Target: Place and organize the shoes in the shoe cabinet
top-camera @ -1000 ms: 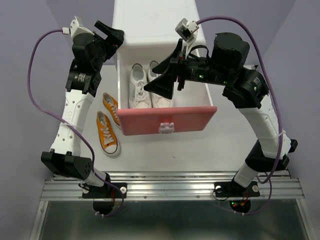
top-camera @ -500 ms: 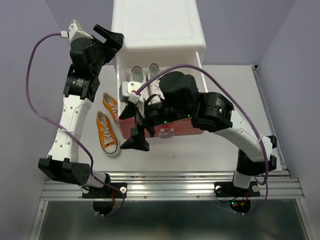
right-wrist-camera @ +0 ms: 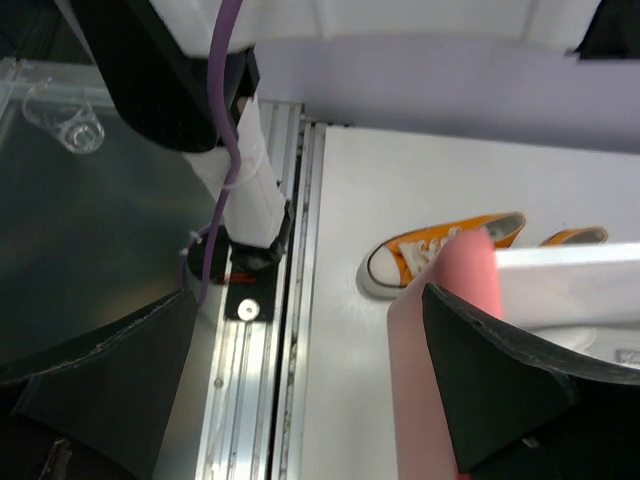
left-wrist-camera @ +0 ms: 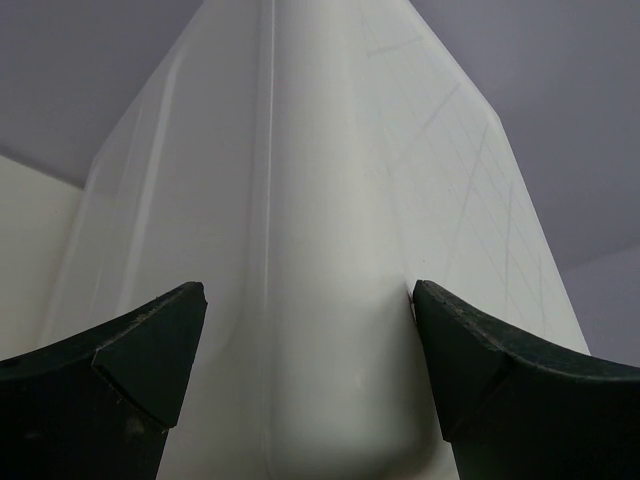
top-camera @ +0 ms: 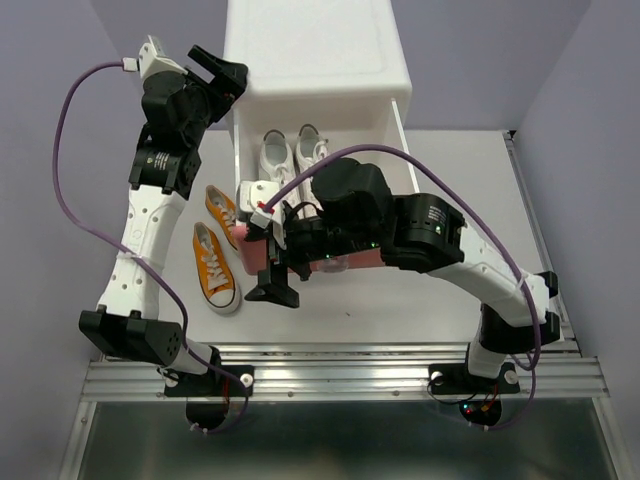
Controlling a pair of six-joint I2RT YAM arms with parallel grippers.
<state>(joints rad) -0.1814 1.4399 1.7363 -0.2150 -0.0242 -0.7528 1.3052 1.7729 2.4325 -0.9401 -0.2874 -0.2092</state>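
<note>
The white shoe cabinet (top-camera: 315, 50) stands at the back, its pink-fronted drawer (top-camera: 250, 252) pulled open. The white pair (top-camera: 276, 160) lies inside the drawer. The orange pair lies on the table to the drawer's left: one shoe (top-camera: 213, 266) nearer, the other (top-camera: 221, 212) behind it. My right gripper (top-camera: 272, 270) is open and empty at the drawer's front left corner. In the right wrist view (right-wrist-camera: 305, 370) the pink front (right-wrist-camera: 450, 340) lies by its right finger, with an orange shoe (right-wrist-camera: 440, 255) beyond. My left gripper (top-camera: 215, 72) is open, its fingers either side of the cabinet's corner (left-wrist-camera: 320, 300).
The metal rail (right-wrist-camera: 285, 360) and the left arm's base (right-wrist-camera: 240, 210) lie at the table's near edge, close to my right gripper. The left arm (top-camera: 150, 210) rises beside the orange shoes. Purple walls surround the table.
My right arm has swung from above the open drawer down to its front left corner. The left arm, the shoes and the drawer have stayed put.
</note>
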